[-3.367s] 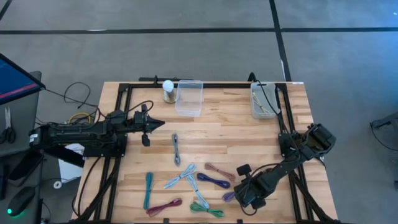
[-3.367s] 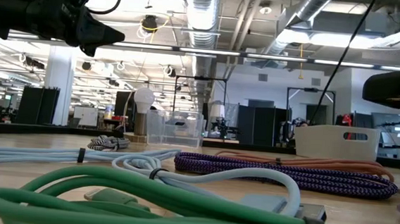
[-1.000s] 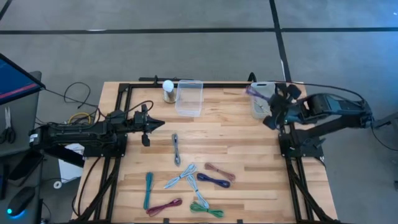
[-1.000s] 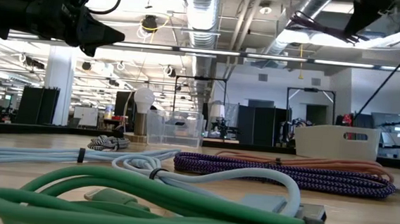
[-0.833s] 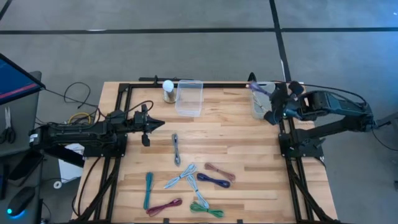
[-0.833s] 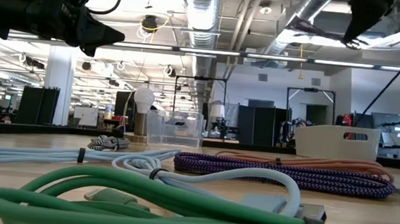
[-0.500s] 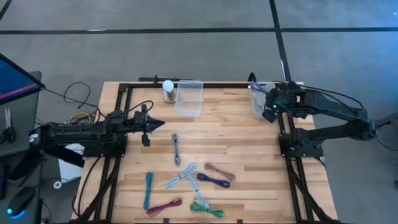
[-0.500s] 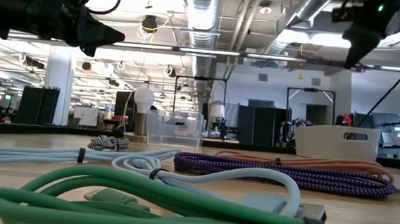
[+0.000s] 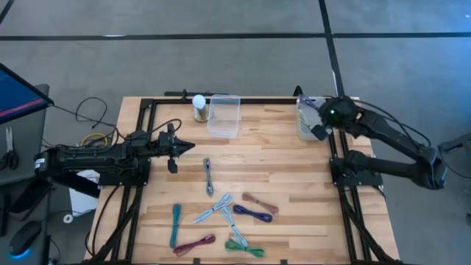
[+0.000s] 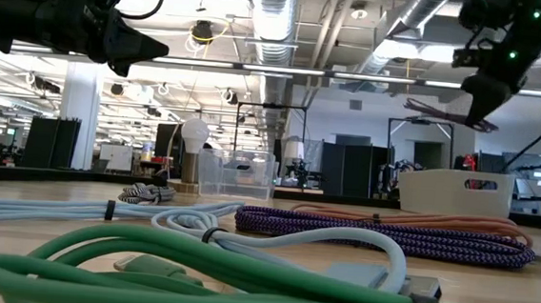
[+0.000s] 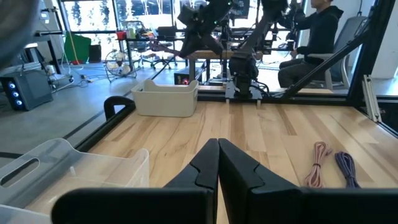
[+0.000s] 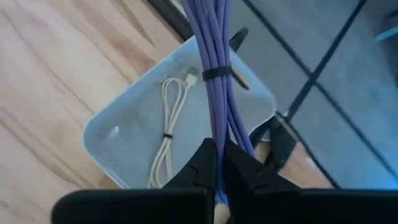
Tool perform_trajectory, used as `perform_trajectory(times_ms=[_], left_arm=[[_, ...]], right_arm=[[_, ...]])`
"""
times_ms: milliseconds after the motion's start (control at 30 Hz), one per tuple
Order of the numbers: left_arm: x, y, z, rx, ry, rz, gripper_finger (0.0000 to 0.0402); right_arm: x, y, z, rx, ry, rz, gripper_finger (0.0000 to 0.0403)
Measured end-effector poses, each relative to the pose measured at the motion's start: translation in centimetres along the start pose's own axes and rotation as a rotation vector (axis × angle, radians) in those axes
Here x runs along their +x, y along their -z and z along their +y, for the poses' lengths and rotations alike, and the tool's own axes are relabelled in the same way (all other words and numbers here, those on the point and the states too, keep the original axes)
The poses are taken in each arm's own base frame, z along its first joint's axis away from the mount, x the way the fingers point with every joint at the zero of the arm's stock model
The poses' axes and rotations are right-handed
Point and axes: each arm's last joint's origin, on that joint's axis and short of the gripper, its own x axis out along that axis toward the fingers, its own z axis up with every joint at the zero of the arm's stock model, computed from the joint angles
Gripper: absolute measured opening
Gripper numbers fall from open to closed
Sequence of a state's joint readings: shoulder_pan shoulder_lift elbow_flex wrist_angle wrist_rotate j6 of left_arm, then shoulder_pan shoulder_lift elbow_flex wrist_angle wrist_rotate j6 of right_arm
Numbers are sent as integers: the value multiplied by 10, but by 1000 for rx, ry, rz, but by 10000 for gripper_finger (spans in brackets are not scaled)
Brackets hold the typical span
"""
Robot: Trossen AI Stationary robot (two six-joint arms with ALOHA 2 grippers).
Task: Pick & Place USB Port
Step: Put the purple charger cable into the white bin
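Fingers (image 12: 202, 163) of right gripper (image 12: 217, 167) pinched tight on lavender USB cable (image 12: 214, 74), bundled by a dark tie, strands running away from the grip. Held above white bin (image 12: 124, 134) at the table's far right corner. Inside that bin, flat on the bottom, one cream cable (image 12: 166, 134). From overhead, right gripper (image 9: 318, 126) poised over the bin (image 9: 303, 126), arm reaching in from the right edge. Seen level across the table, same gripper (image 10: 479, 101) high up with the lavender cable (image 10: 437, 112) sticking out sideways, clear above the bin (image 10: 455, 192).

Left gripper (image 9: 185, 146) parked over the left side of the table (image 9: 280, 165), fingers pressed together on nothing, tips meeting in a point in its wrist camera (image 11: 217, 163).

Farther out on the wood: clear plastic box (image 9: 224, 115) near the far edge, light bulb on a stand (image 9: 199, 105) just beside it. Grey cable (image 9: 209, 177) alone near the middle. Toward the near edge, a loose scatter of bundles: teal cable (image 9: 175, 224), pale blue cable (image 9: 213, 208), brown cable (image 9: 258, 202), dark purple cable (image 9: 253, 214), magenta cable (image 9: 193, 244), green cable (image 9: 244, 248). From table height, green cable (image 10: 195, 275) closest to the lens, pale blue (image 10: 246, 231) behind it, dark purple (image 10: 379, 234) beyond.

Seated person (image 11: 314, 34) visible past the table in the left wrist camera.
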State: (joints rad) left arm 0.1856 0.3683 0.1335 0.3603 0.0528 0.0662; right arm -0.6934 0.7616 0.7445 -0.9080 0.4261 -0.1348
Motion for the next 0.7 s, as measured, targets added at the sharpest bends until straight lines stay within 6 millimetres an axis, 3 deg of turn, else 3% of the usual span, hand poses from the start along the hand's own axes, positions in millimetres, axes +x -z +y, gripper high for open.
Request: perform_trajectory(times_ms=[300,700], left_arm=[[0,0,0,0,1,0,10],[0,0,0,0,1,0,10]], right_arm=[[27,11,-15,39,-55,53,6],[29,10,-13,29,-102,53,6]])
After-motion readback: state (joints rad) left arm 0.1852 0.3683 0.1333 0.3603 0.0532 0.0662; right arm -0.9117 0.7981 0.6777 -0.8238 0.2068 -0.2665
